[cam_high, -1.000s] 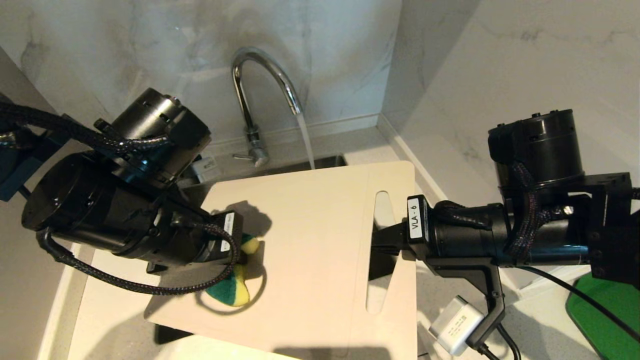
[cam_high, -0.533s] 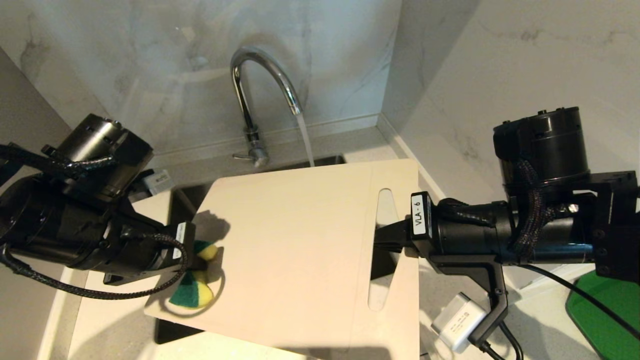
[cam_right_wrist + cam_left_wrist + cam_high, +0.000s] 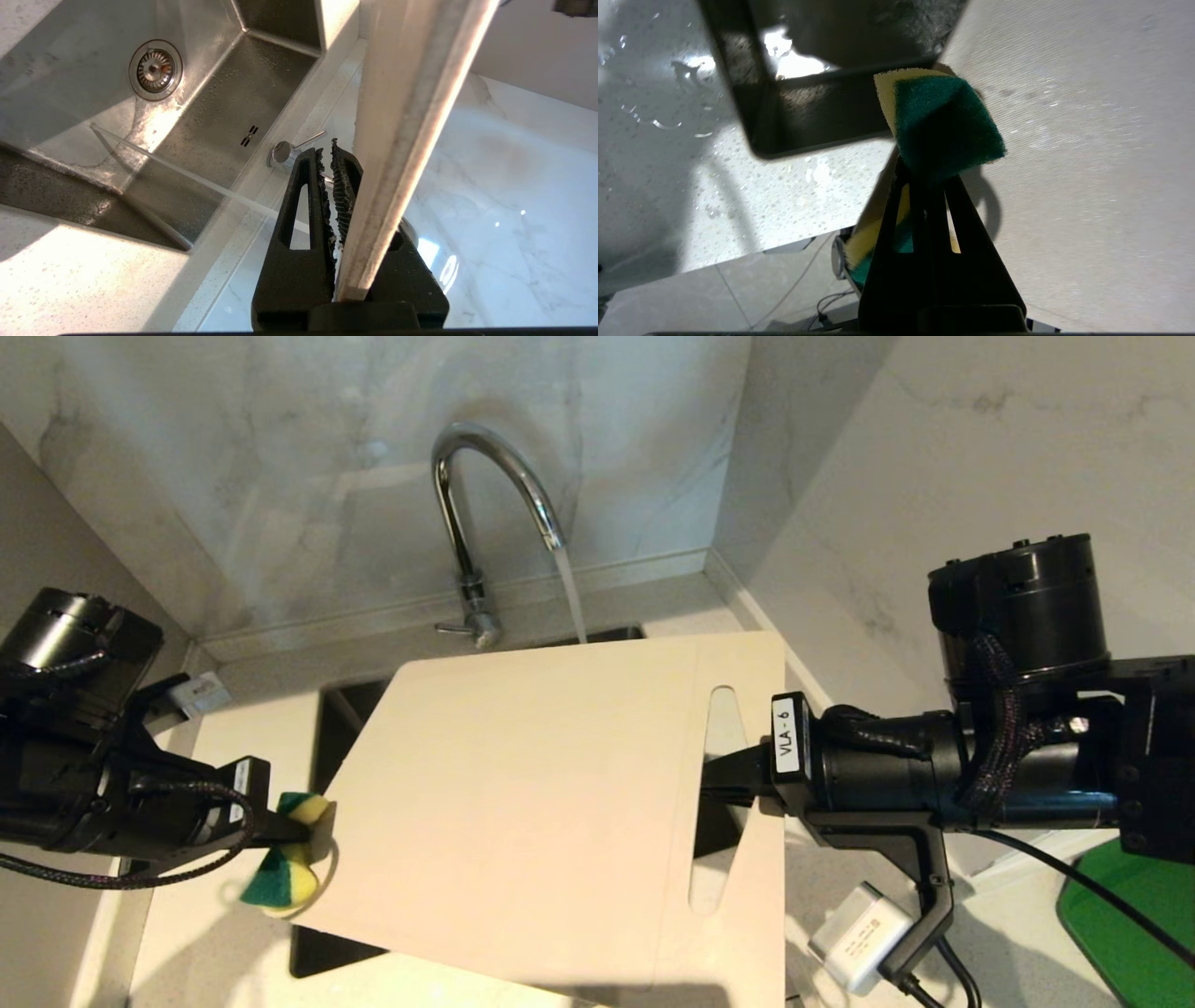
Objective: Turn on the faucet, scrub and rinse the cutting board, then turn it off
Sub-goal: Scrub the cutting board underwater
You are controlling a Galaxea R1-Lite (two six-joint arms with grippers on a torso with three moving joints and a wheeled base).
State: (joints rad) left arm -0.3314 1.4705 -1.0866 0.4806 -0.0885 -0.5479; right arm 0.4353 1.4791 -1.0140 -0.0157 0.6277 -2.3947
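The chrome faucet (image 3: 467,523) stands behind the sink with water (image 3: 569,593) running from its spout; its thin lever (image 3: 310,139) shows in the right wrist view. The cream cutting board (image 3: 541,803) is held tilted over the sink. My right gripper (image 3: 724,784) is shut on it at the slot handle, and the board's edge (image 3: 406,116) runs past that gripper (image 3: 329,156) in the right wrist view. My left gripper (image 3: 299,826) is shut on a yellow-and-green sponge (image 3: 280,882), just off the board's left edge. In the left wrist view the sponge (image 3: 943,121) sticks out beyond the left gripper (image 3: 927,172), beside the board (image 3: 1087,163).
The steel sink (image 3: 210,107) with its drain (image 3: 155,69) lies under the board. A dark green board (image 3: 1130,933) lies at the right edge. A white wrist camera is mounted below my right arm. Marble walls close the back and right.
My left arm has swung left with the sponge, from the board's left-middle area to just off its left edge. The right arm and the board have barely moved; water keeps running.
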